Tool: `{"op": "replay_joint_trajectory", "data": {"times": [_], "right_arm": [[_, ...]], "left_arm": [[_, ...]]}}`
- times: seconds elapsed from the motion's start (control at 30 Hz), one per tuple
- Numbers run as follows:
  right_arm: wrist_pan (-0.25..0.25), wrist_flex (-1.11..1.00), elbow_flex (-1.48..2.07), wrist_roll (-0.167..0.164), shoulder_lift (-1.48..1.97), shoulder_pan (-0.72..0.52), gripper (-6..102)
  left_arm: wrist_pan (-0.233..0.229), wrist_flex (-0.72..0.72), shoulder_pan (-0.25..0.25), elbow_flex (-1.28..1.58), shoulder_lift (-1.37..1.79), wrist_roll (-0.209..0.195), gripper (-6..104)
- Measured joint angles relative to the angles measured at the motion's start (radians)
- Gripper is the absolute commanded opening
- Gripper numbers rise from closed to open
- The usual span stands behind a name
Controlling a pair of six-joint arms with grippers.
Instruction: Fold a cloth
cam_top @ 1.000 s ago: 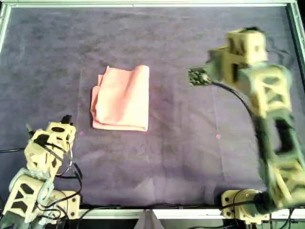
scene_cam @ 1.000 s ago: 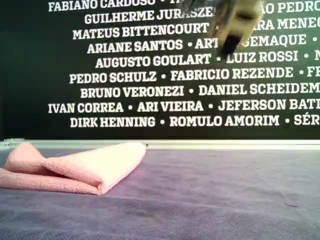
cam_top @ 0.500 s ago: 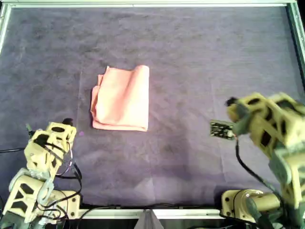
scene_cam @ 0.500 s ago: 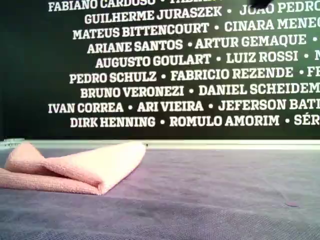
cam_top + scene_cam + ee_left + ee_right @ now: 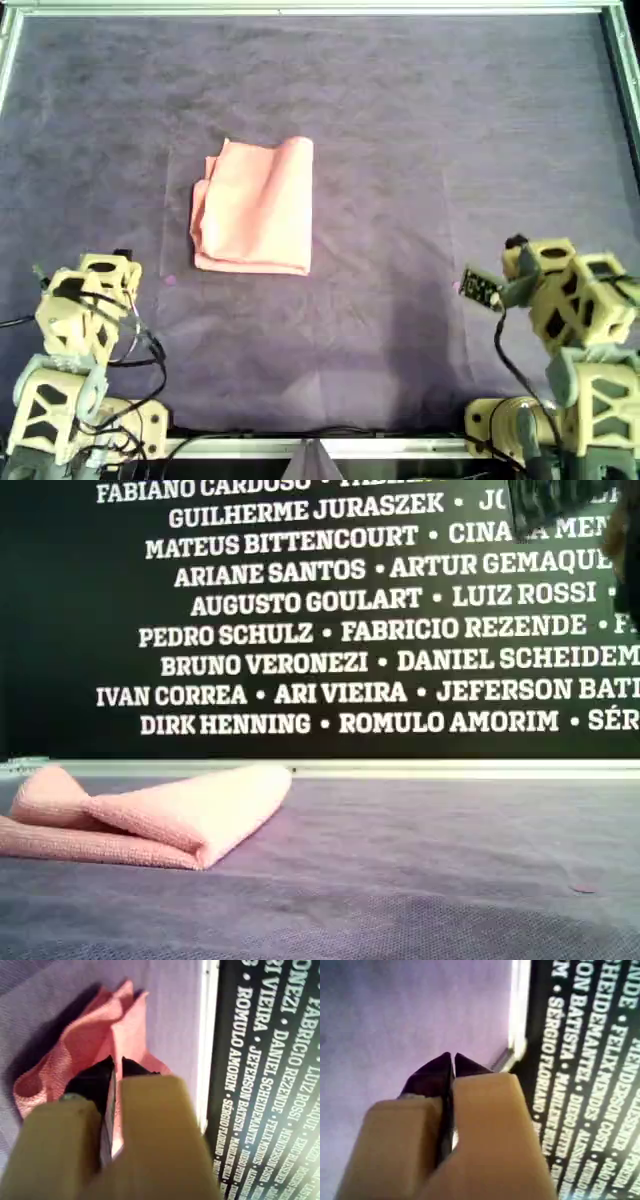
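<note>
The salmon-pink cloth lies folded into a rectangle on the purple mat, left of centre in the overhead view. In the exterior view the cloth shows as a flat bundle with a rounded fold. My left gripper is shut and holds nothing, drawn back at the overhead view's lower left, apart from the cloth. In the left wrist view the left gripper points at the cloth ahead. My right gripper is shut and bare at the overhead view's lower right; the right gripper faces bare mat.
The dark purple mat covers the whole table inside a pale metal frame. A black banner with white names stands behind the far edge. A blurred dark part of an arm shows at the exterior view's upper right.
The right arm has pulled back from above the mat's right half to the overhead view's lower right. The left arm has drawn back slightly. The cloth has not moved.
</note>
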Motion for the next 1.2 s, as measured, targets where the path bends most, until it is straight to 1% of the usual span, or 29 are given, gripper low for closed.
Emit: {"op": "replay_joint_trajectory", "data": {"times": [0.17,0.3,0.4,0.73,0.97,1.03,1.13,1.2], "right_arm": [[0.0,0.0,0.153,0.0,0.077,0.0,-1],[0.0,0.0,0.287,0.0,0.201,0.0,-1],[0.002,0.0,0.367,0.0,0.204,0.002,-1],[0.002,-0.009,0.426,0.0,0.204,-0.018,-1],[0.002,0.003,0.426,-0.002,0.204,-0.035,-1],[0.002,0.046,0.426,-0.02,0.204,-0.035,-1],[0.002,0.069,0.426,-0.071,0.204,-0.035,-1],[0.002,0.069,0.426,-0.101,0.204,-0.035,0]], "left_arm": [[0.0,0.0,0.009,0.072,0.003,-0.002,1],[0.0,0.0,0.015,0.152,0.008,-0.002,1],[0.0,0.0,0.015,0.166,0.008,0.003,1],[-0.003,0.0,0.015,0.176,0.009,0.003,1],[0.003,0.098,0.015,0.176,0.009,0.0,1],[-0.003,0.114,0.015,0.176,0.009,0.0,1],[-0.003,0.126,0.026,0.176,0.009,0.002,1],[-0.003,0.15,0.049,0.176,0.009,0.002,1]]}}
